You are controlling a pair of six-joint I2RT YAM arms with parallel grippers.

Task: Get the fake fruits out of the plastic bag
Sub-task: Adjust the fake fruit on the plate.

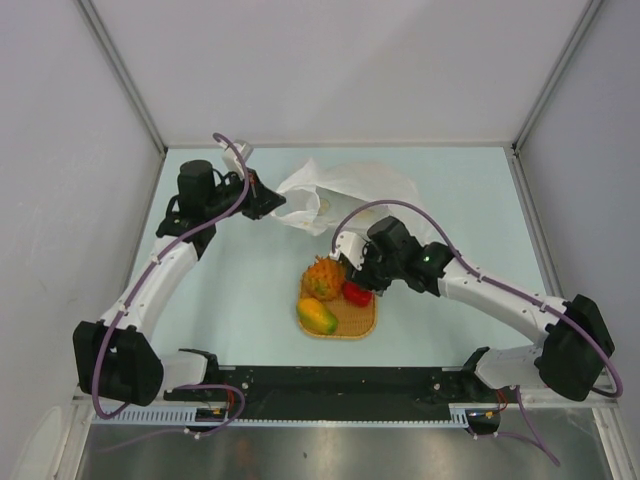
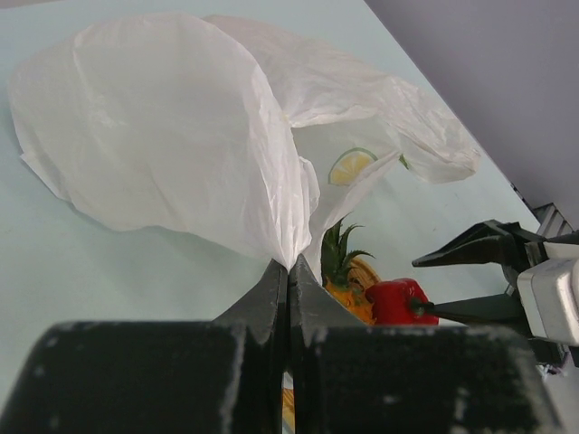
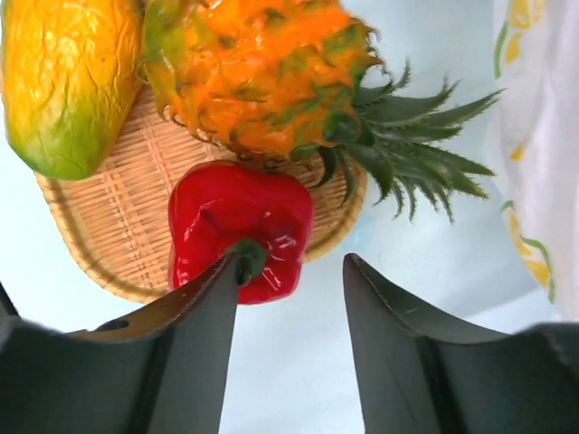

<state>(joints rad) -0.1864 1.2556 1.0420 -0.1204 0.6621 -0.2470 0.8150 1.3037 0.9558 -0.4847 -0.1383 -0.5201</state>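
Pale green table top (image 1: 250, 300), plain white walls (image 1: 330, 60), metal corner posts (image 1: 120, 72), even light.

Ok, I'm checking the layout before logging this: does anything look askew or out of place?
Slightly. The pepper lies at the rim of the mat and seems to hang partly over it. The crown of the pineapple also sticks out past that rim. Nothing looks spilled or damaged.

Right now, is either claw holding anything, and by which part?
The left gripper is shut on a pinched fold of the plastic bag, at its near edge. The right gripper is open by the red pepper and holds nothing.
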